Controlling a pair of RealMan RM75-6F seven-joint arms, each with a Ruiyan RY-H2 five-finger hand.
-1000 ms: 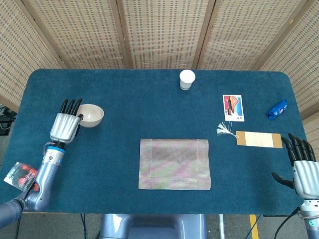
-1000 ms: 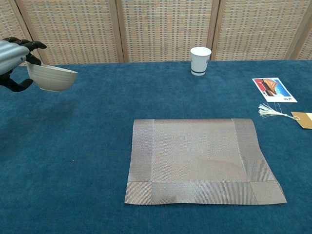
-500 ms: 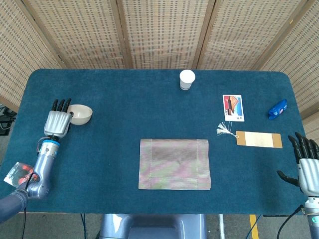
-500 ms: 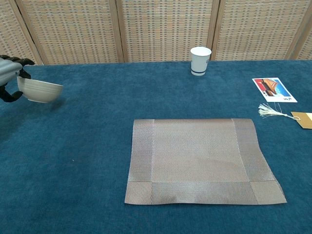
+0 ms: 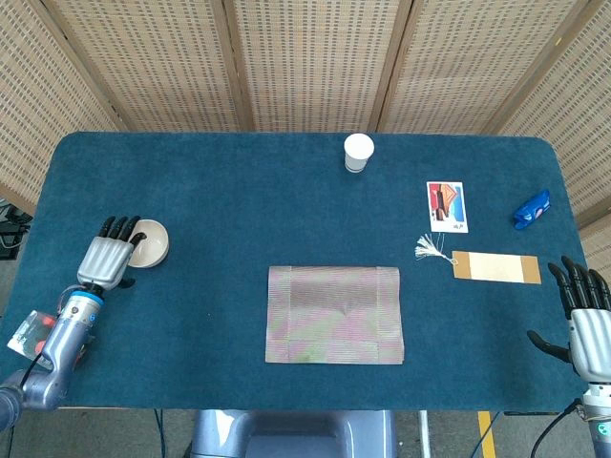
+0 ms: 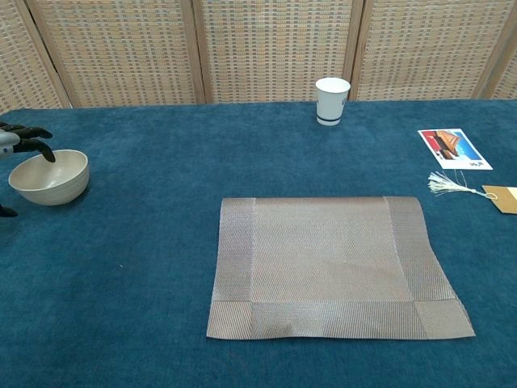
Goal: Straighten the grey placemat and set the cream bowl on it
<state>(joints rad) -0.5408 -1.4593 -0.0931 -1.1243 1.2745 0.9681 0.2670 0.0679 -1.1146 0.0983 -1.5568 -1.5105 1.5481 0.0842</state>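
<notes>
While your left hand (image 5: pixel 107 261) lets go of the cream bowl (image 5: pixel 148 242) on the table, far left.
Blue table cloth (image 5: pixel 239 210), wicker screens (image 5: pixel 305 62) behind; grey placemat (image 5: pixel 334 314) centre; right hand (image 5: pixel 589 331) spread, holding nothing.

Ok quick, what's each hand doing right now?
Left hand: letting go of the cream bowl on the table.
Right hand: open, holding nothing.
</notes>
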